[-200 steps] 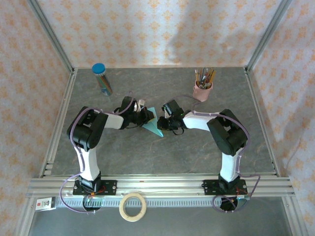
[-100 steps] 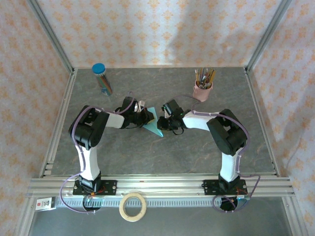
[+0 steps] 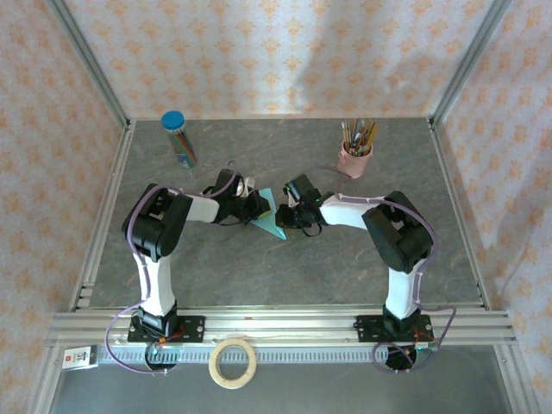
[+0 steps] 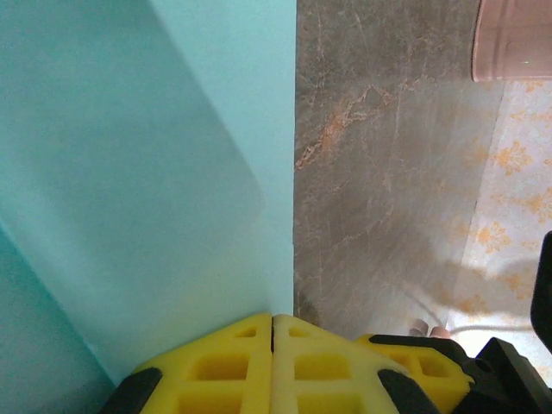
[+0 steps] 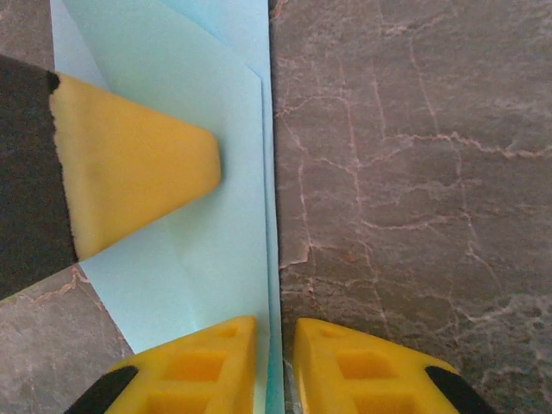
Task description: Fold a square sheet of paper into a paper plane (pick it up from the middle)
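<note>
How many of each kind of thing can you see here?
Robot arms: 2 (left arm, right arm)
Folded turquoise paper: 1
Pink cup of pencils: 1
Blue-capped tube: 1
Tape roll: 1
Small white tag: 1
Total: 7

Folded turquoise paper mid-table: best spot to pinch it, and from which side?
Pinch the paper on its long straight folded edge, coming in edge-on, one finger over, one under. It's a thin layered sheet, and the crease is probably its stiffest line. The right gripper straddles that edge; the left gripper is shut on the sheet.
</note>
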